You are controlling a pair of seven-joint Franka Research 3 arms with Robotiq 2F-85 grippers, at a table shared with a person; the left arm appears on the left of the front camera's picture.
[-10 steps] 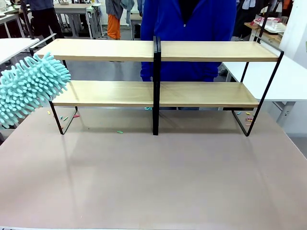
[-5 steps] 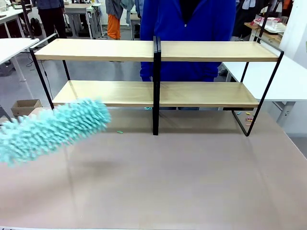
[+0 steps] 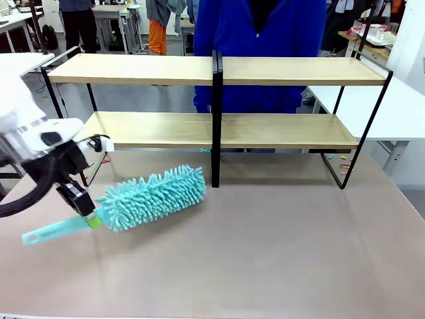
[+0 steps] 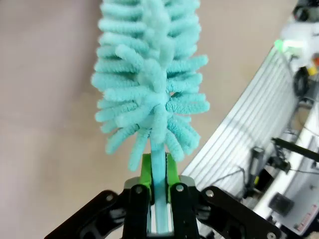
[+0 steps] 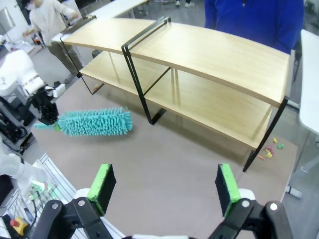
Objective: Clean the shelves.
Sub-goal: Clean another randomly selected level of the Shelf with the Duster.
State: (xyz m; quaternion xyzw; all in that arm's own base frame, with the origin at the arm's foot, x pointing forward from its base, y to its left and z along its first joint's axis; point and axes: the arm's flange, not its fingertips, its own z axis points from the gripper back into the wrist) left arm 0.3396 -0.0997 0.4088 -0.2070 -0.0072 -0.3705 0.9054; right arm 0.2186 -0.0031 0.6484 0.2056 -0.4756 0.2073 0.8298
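Note:
The shelves are two long pale wooden boards in a thin black frame with a black centre post, standing across the far half of the table; they also show in the right wrist view. My left gripper is shut on the handle of a turquoise fluffy duster, low over the table in front of the shelves' left half. In the left wrist view the green pads clamp the duster's handle, the duster's head pointing away. My right gripper hangs open high above the table.
A person in a blue top stands behind the shelves. Small coloured scraps lie on the table under the shelves' right end and a few near the left leg. White tables flank both sides.
The duster has swung down from beside the shelves' left end to low over the table and moved right. My left arm has come into the front view.

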